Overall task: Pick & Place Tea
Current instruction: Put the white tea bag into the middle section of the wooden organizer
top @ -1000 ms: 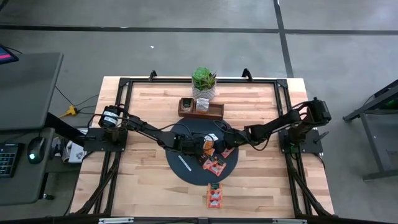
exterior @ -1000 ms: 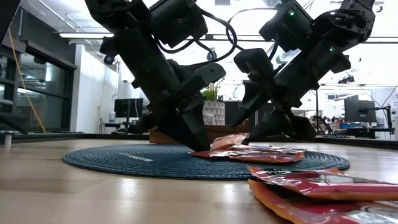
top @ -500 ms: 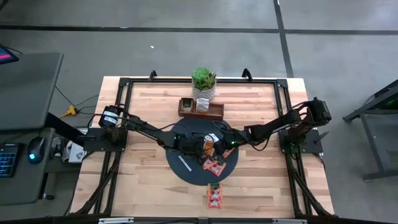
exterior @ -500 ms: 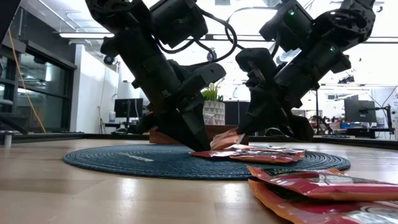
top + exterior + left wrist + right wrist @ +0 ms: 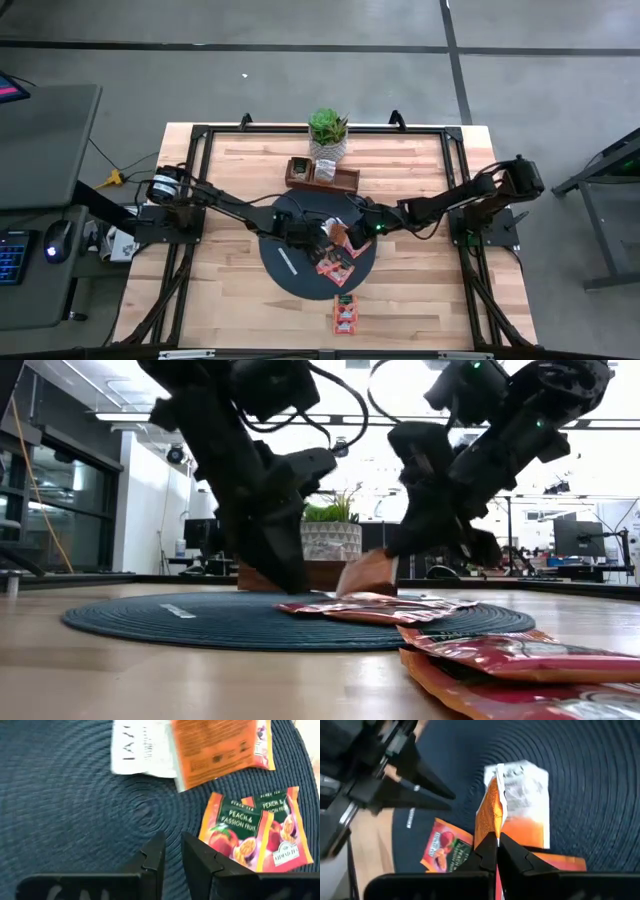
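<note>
A dark round mat (image 5: 300, 255) lies mid-table with several tea sachets on it: peach-print ones (image 5: 240, 827) and a white one (image 5: 142, 747) beside an orange one (image 5: 220, 745). More red sachets (image 5: 345, 315) lie on the wood near the front edge. My right gripper (image 5: 497, 842) is shut on an orange sachet (image 5: 368, 572) over the mat's right half. My left gripper (image 5: 172, 855) hovers just left of it, fingers a narrow gap apart with only mat showing between them. My right gripper pinches one edge of the orange sachet (image 5: 491, 827) between its two fingers. The fingers slant down from the table's right. The sachet stands on edge, tilted, and its lower corner (image 5: 347, 590) sits close over the sachets on the mat; whether it touches them I cannot tell.
A thin white strip (image 5: 288, 262) lies on the mat's left part. A brown wooden tray (image 5: 322, 175) and a potted plant (image 5: 327, 128) stand at the far middle. Bare wood lies to the left and right of the mat.
My right gripper has shut on the orange sachet, which has tipped up from flat onto its edge. My left gripper has risen off the mat. The mat, with the strip and sachets on it, has slid a little toward the table's left edge.
</note>
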Controlling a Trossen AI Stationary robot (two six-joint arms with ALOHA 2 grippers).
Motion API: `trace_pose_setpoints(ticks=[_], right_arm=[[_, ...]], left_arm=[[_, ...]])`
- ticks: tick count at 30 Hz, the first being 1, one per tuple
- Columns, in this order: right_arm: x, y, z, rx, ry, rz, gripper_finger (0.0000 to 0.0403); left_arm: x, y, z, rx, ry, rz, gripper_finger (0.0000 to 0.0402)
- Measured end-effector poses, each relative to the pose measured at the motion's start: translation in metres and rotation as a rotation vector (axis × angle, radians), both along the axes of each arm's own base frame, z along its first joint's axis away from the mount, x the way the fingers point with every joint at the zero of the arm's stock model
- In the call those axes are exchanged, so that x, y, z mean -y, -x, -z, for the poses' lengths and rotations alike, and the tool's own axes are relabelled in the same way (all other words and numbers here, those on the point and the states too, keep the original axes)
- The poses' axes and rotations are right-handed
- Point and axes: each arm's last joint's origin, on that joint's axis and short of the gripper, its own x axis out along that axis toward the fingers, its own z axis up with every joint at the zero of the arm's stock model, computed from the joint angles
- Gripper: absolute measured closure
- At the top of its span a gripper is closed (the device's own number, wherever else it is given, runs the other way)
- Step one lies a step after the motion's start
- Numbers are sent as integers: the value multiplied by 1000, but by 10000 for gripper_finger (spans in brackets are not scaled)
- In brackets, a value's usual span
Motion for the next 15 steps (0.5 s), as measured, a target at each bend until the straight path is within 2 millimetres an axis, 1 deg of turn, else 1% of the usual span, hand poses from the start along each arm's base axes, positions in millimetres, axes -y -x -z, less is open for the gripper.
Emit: trace_pose_setpoints(ticks=[4, 7, 9, 12, 15], right_arm=[[0, 6, -21, 61, 98, -23, 402], [-3, 13, -38, 30, 254, -57, 402], [-9, 16, -56, 12, 403, -127, 403], [-24, 17, -84, -29, 670, -256, 403], [-39, 18, -107, -124, 957, -362, 403]], left_arm=[[-1, 5, -13, 3, 10, 15, 342], [0, 5, -26, 58, 31, 42, 342], [-2, 5, -31, 80, 43, 42, 342], [-4, 4, -36, 102, 100, 71, 342], [-8, 2, -44, 149, 163, 100, 342]])
